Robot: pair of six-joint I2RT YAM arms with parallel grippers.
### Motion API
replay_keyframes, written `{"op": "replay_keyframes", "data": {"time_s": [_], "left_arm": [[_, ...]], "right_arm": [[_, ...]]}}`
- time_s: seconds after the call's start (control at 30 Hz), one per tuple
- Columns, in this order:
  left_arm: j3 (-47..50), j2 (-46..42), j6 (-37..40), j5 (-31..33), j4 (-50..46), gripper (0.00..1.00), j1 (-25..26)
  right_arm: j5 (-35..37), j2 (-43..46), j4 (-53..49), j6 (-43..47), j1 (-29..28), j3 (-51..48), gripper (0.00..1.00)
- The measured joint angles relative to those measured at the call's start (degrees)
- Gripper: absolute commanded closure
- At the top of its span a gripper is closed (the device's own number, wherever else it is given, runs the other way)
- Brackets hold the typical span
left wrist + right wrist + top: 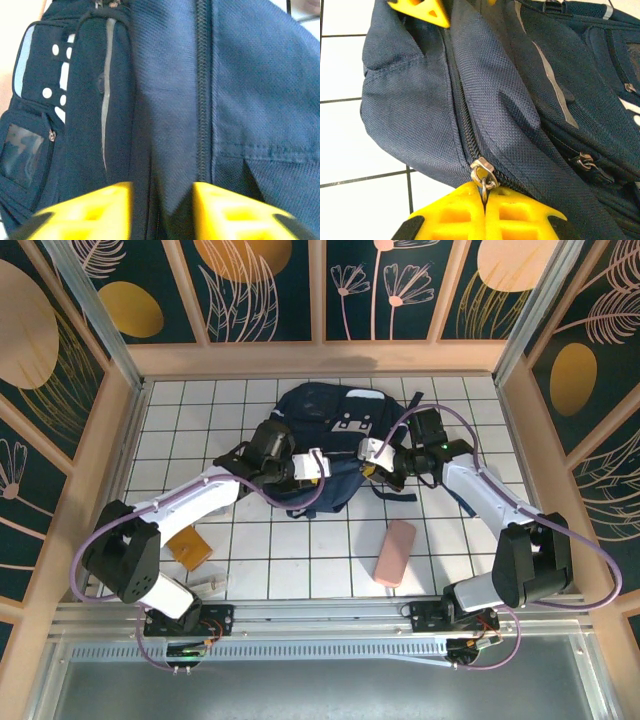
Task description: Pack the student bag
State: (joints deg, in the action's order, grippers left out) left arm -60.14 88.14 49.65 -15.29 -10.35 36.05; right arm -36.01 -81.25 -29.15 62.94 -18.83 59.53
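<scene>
The student bag point(335, 420), a dark navy backpack, lies flat at the middle of the tiled table. My right gripper point(485, 200) is shut on the metal zipper pull point(484, 181) at the bag's near edge, and the zipper point(459, 100) runs shut away from it. My left gripper point(162, 210) hovers open over the bag's fabric point(170, 125) along the zipper line point(202, 90); a fold of cloth rises between its yellow fingers point(95, 212) without being pinched. From above, the left gripper point(322, 466) and the right gripper point(372, 454) face each other across the bag's near side.
A pink pencil case point(395, 552) lies on the tiles in front of the bag, to the right. An orange flat item point(188, 548) and a small white object point(210, 583) lie near the left arm's base. Wooden walls point(120, 430) enclose the table.
</scene>
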Motion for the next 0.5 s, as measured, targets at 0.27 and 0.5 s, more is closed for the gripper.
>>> {"op": "replay_keyframes", "data": {"time_s": [0.27, 0.5], "left_arm": [[1.6, -0.6, 3.0, 3.2, -0.4, 0.27, -0.3], [7.1, -6.2, 0.0, -1.2, -2.6, 0.14, -4.9]], "right_arm": [[0.6, 0.7, -0.8, 0.4, 0.2, 0.0, 1.0], [1.3, 1.6, -1.3, 1.2, 0.8, 0.0, 1.0]]}}
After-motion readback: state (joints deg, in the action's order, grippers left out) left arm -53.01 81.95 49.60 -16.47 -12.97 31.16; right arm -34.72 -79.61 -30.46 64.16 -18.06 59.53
